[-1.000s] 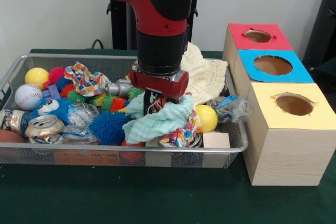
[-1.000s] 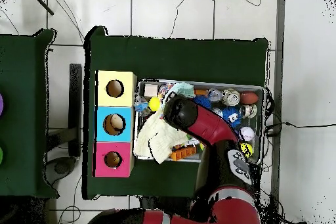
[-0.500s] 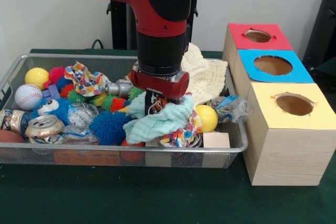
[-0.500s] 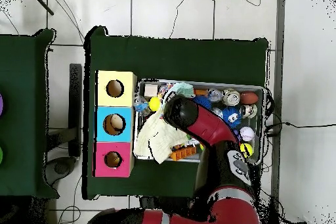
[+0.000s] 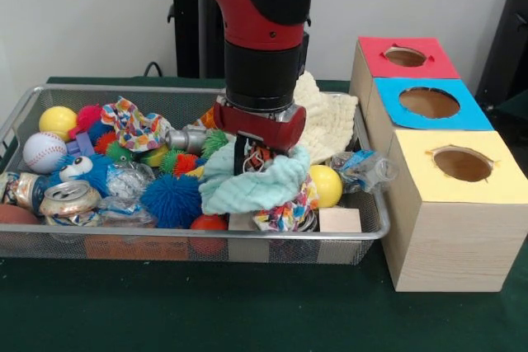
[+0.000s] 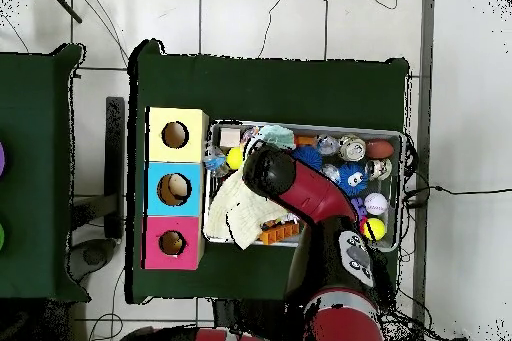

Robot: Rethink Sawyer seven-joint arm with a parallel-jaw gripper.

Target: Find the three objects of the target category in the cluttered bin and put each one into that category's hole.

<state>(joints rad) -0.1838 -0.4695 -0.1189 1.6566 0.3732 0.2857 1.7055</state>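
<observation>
From the left of the front view, the wire bin [image 5: 33, 113] on the green table [image 5: 247, 311] holds a yellow ball [image 5: 57, 121] in its far corner, with a baseball [image 5: 43, 152] just in front of it. Below those lie a blue furry toy with big eyes [image 5: 81, 169] and a crushed drink can [image 5: 70, 201] against the near wall. A patterned cloth [image 5: 132, 125] is draped further back, and a blue spiky ball [image 5: 171, 200] sits beside a red ball [image 5: 208, 223] at the near mesh.

My claw [image 5: 252, 157] is down in the middle of the bin, open on a mint-green cloth [image 5: 252, 185]. The cloth bunches around my fingertips and lies on top of the clutter, one end still lying among the other things. Under its right end are another bright patterned cloth [image 5: 285, 212], a second yellow ball [image 5: 326, 185] and a wooden block [image 5: 340, 220].

Behind my wrist a cream knitted cloth [image 5: 326, 121] spills over the bin's far right rim; from overhead it [image 6: 232, 212] hangs out toward the boxes.

Right of the bin stand three wooden boxes touching in a row, each with a round hole on top: yellow [image 5: 458, 162] nearest, blue [image 5: 429, 103] in the middle, red [image 5: 406, 57] farthest.
</observation>
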